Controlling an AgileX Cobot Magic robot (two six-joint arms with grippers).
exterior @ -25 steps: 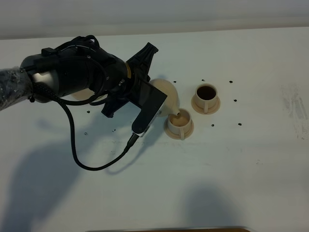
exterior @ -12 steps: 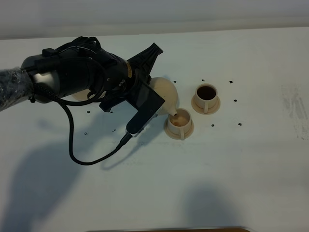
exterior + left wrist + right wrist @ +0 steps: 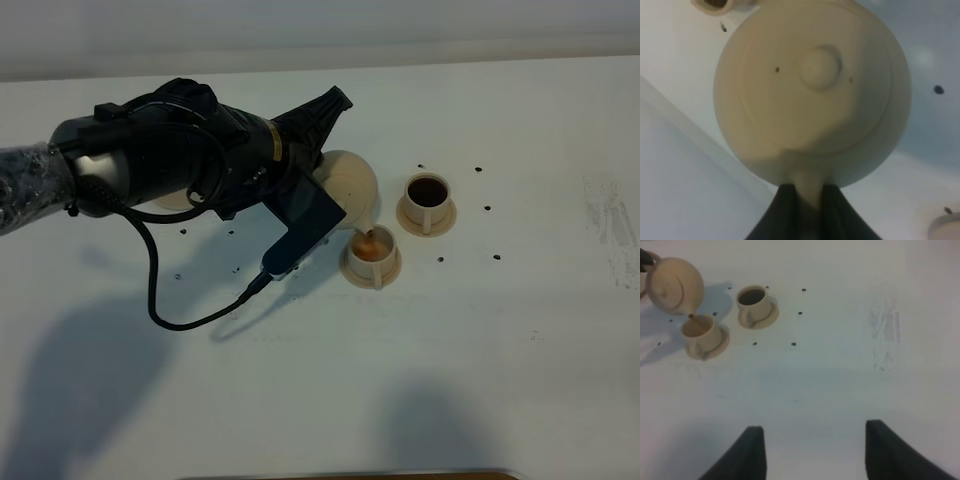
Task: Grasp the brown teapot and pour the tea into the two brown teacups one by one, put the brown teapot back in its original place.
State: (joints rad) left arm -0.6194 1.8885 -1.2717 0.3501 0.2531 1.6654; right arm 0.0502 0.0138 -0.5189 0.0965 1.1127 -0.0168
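Dotting the white table (image 3: 500,350), dark specks (image 3: 487,208).

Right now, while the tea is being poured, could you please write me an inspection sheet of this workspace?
Surface: white table, faint scuff marks on the right-arm side.
Job's things: round pale beige ceramic teapot tilted, pouring into the near small beige handled cup; far cup holds dark tea.
Clutter: small dark specks around the cups.
Grippers: left gripper, jaws shut on the teapot handle; right gripper open, empty.
Cables: black cable loops above the table.
Surroundings: nothing seen.
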